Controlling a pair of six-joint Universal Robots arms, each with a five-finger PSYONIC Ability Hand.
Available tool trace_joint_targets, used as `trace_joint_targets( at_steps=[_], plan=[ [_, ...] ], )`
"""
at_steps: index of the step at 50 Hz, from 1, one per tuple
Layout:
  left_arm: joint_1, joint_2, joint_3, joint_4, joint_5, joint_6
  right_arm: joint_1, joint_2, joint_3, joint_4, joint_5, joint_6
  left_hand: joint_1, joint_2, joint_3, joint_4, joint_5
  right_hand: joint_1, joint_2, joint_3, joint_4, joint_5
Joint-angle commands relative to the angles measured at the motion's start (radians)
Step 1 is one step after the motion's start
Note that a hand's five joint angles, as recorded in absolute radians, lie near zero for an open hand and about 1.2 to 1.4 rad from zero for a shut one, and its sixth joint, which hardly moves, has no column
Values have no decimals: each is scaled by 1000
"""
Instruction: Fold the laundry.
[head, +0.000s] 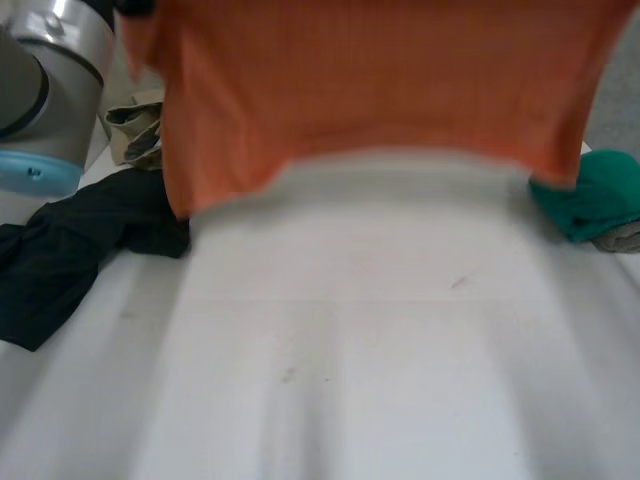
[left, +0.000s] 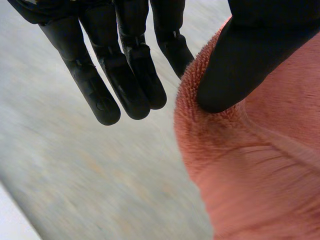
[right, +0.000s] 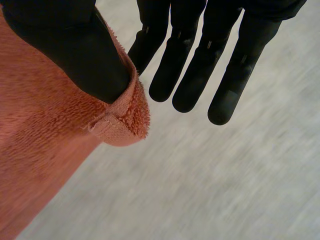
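orange towel (head: 380, 90) pinched against fingers (left: 175, 50) by left hand (left: 240, 55), right hand (right: 75, 50).

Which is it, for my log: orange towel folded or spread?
Spread: orange towel hangs as one sheet, pinched by left hand and right hand.

**Towel aloft, clothes either side**

We see the towel (head: 370, 90) hanging above the table (head: 350, 350), pinched by the left hand (left: 130, 75) and the right hand (right: 195, 65). At left lies a sprawled garment (head: 70, 250), a bunched cloth (head: 135, 125) behind it; at right, a balled garment (head: 595, 195).
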Motion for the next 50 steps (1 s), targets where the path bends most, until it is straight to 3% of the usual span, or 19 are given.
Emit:
trace_joint_targets(
  at_steps=[1, 8, 21, 27, 28, 29, 32, 33, 36, 44, 50],
  plan=[
    [27, -2, -43, 21, -8, -58, 16, -50, 100, -102, -18, 24, 239, 199, 203, 194, 247, 298, 217, 207, 198, 226],
    [57, -5, -210, -45, 24, -72, 32, -45, 234, -73, -66, -39, 239, 199, 203, 194, 247, 298, 217, 207, 198, 226],
    [78, -144, -575, 56, 128, -49, 42, 134, 471, 19, -81, -175, 239, 199, 203, 194, 247, 298, 217, 207, 198, 226],
    [87, -237, -637, 89, 144, 40, 13, 192, 517, 93, -81, -244, 239, 199, 203, 194, 247, 298, 217, 207, 198, 226],
    [89, -238, -640, 89, 144, 52, 11, 192, 520, 97, -81, -244, 181, 142, 146, 136, 189, 298, 217, 207, 198, 226],
    [95, -234, -646, 87, 141, 67, 5, 191, 524, 105, -81, -241, -34, -74, -70, -80, -26, 298, 217, 207, 198, 226],
    [106, -209, -657, 87, 135, 72, 2, 189, 532, 113, -81, -235, -344, -384, -379, -389, -336, 298, 217, 207, 198, 226],
    [113, -186, -670, 87, 127, 67, 0, 186, 537, 113, -81, -232, -543, -582, -578, -588, -535, 298, 217, 207, 198, 226],
    [122, -145, -698, 89, 118, 57, -4, 177, 544, 114, -81, -230, -723, -763, -759, -769, -715, 298, 217, 207, 198, 226],
    [181, -48, -811, 86, 124, 24, -18, 166, 557, 111, -81, -220, -639, -678, -674, -684, -631, 298, 217, 207, 198, 226],
    [245, -63, -835, 76, 148, 26, -15, 166, 560, 114, -81, -220, -322, -361, -357, -367, -314, 298, 217, 207, 198, 226]
  ],
)
